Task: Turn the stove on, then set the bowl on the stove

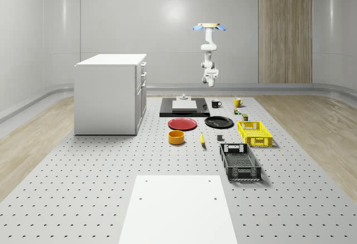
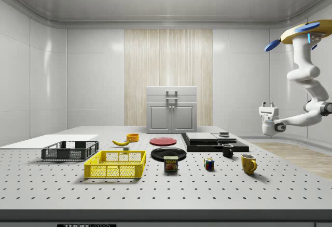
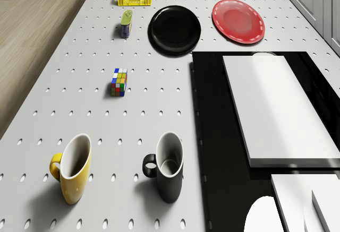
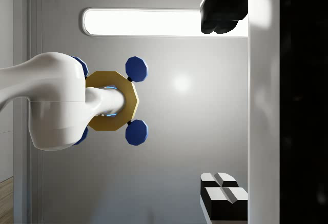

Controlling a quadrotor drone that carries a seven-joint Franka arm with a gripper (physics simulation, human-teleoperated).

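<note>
- The stove (image 1: 184, 110) is a black slab with a pale block on it, at the whole-scene view's centre, beside the white cabinet (image 1: 110, 93).
- The drone (image 1: 209, 27) hovers above the stove's far right edge, arm hanging down.
- The gripper (image 2: 267, 109), at the side view's right, points upward; the fingers stand apart, holding nothing.
- The bowl (image 1: 176, 137), orange, sits below centre, near the red plate (image 1: 182, 124). It looks rigid, light and smooth; pinching its rim seems best.
</note>
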